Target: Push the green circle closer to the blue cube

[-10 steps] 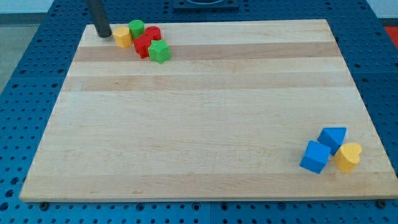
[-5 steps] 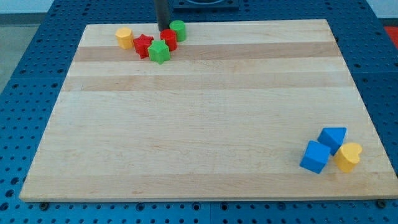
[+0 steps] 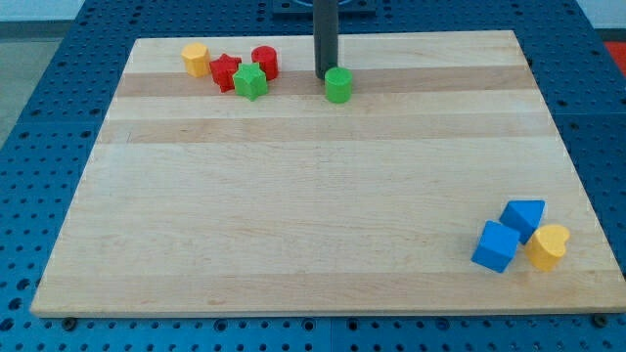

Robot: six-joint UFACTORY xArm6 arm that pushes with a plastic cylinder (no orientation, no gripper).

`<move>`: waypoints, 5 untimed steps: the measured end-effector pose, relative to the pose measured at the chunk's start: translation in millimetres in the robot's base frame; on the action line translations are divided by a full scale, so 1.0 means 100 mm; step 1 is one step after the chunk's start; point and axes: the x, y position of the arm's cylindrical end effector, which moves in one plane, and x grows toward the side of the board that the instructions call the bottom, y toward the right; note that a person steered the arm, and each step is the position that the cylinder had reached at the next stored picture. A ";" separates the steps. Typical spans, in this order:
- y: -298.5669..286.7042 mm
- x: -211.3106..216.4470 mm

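The green circle [image 3: 338, 85] stands near the view's top, a little right of the middle of the wooden board [image 3: 323, 196]. My tip [image 3: 324, 74] touches its upper left side. The blue cube [image 3: 496, 245] sits at the view's bottom right, far from the green circle. A second blue block [image 3: 523, 217] lies just above and right of the cube, and a yellow heart [image 3: 548, 245] sits to the cube's right.
At the view's top left stand a yellow block [image 3: 196, 59], a red star [image 3: 225, 71], a green star [image 3: 250, 81] and a red cylinder [image 3: 264, 62]. Blue perforated table surrounds the board.
My tip has swept right along the board's top, carrying the green circle out of the top-left cluster towards the right. The red cylinder shifted slightly; the yellow block stayed behind.
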 end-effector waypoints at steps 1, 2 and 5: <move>0.19 0.23; 0.22 0.45; 0.31 1.20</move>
